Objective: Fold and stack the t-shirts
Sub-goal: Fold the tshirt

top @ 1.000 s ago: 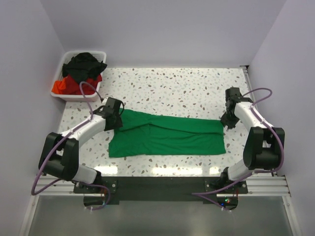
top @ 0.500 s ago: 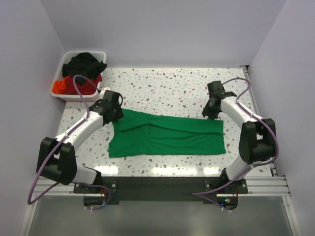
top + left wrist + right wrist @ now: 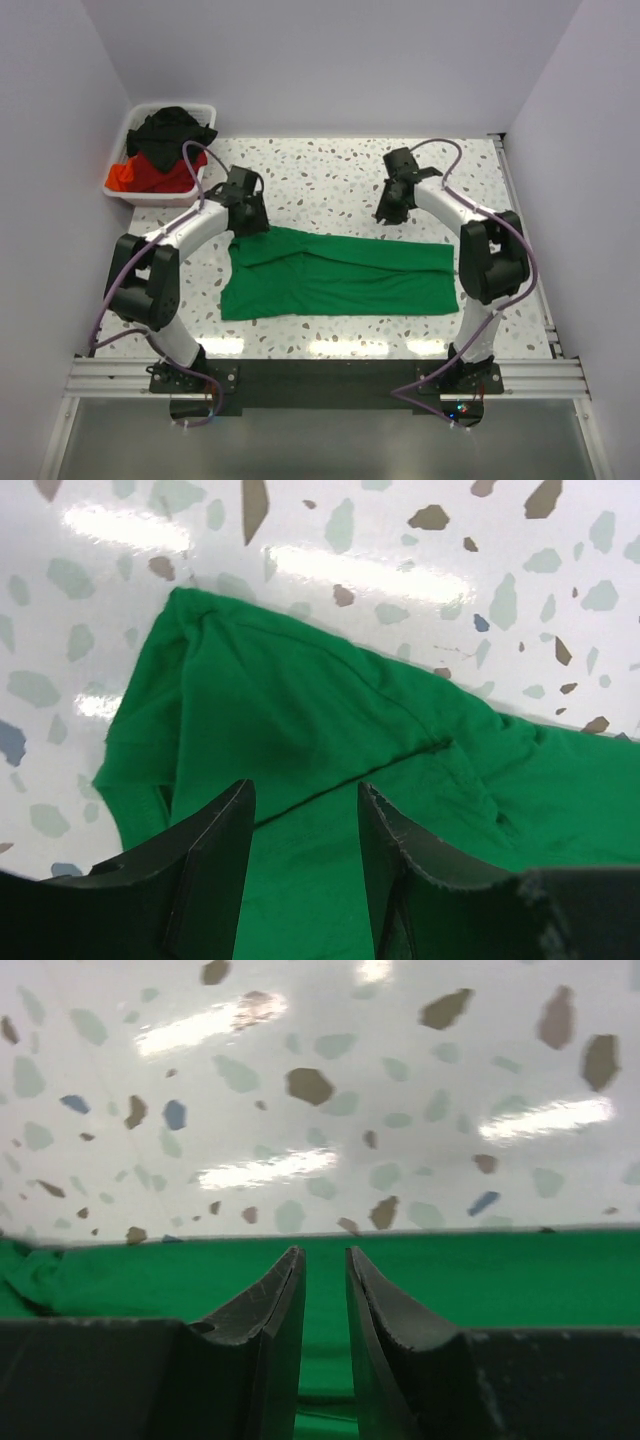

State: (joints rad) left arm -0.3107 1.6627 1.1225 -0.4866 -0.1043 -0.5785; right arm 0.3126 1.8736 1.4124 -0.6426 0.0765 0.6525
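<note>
White bin, black shirt over red shirt

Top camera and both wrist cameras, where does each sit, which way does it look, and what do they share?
Top external: high behind the bases, looking down on the table, green t-shirt, bin, left gripper and right gripper.
Left wrist: on the left gripper, facing down past its parted fingers at the shirt's sleeve end.
Right wrist: on the right gripper, low, facing the shirt's edge and bare table; narrow-gapped fingers in front.
Shared: all three see the green t-shirt.
</note>
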